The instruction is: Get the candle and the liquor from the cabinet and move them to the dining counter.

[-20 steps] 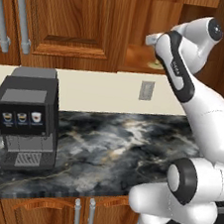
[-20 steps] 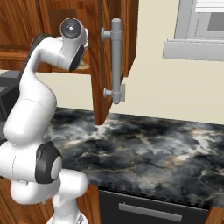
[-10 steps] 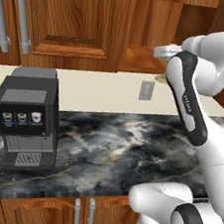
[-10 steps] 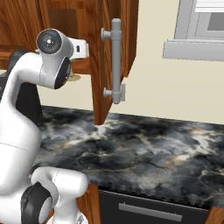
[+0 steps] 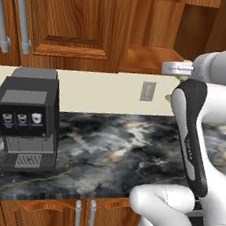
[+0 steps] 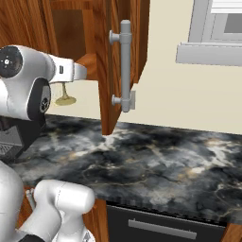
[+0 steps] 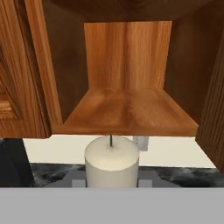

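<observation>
since the claw [image 7: 112, 183] is clamped on the candle [image 7: 112, 162] near the cabinet [image 7: 131, 111] at 12 o'clock, a careless swing could clip its door.

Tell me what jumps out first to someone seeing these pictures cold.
The cream candle looms right in front of the hand camera, gripped and out of the cabinet, whose open shelf lies bare behind it. From the right base view its olive-gold foot hangs above the marbled worktop. A black coffee machine stands at the worktop's left.

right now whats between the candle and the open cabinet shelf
Nothing: in the hand view the candle, held out front, faces the bare cabinet shelf across open air.
</observation>
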Controlling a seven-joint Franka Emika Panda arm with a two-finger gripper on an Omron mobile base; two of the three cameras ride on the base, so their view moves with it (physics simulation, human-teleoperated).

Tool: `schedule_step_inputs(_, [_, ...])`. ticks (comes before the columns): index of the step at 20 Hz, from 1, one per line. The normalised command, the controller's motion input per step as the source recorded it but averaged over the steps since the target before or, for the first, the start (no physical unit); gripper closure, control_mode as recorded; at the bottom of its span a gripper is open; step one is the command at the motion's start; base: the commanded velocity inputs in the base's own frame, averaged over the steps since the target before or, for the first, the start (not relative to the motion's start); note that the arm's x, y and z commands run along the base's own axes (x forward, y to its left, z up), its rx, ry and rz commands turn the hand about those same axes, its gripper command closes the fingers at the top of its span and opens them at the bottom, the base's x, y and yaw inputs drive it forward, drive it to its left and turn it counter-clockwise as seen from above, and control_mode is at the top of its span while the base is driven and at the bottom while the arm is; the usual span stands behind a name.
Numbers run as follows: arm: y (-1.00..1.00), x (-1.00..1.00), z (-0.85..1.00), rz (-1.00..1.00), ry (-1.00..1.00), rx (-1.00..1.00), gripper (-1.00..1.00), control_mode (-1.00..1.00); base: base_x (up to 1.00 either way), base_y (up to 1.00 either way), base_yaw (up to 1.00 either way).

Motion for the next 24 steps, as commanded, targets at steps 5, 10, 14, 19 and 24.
schedule_step_inputs(5, [0.0,-0.72,0.0,-0.07,0.1,0.01,1.0,-1.0,0.0,0.0,0.0])
schedule_step_inputs(10, [0.0,-0.49,-0.03,0.0,0.13,0.0,1.0,-1.0,0.0,0.0,0.0])
schedule_step_inputs(14, [0.0,-0.5,-0.12,0.0,0.12,0.0,1.0,-1.0,0.0,0.0,0.0])
schedule_step_inputs(19, [0.0,-0.35,-0.17,0.0,0.11,0.0,1.0,-1.0,0.0,0.0,0.0])
schedule_step_inputs(24, [0.0,-0.27,-0.12,0.0,0.12,0.0,1.0,-1.0,0.0,0.0,0.0])
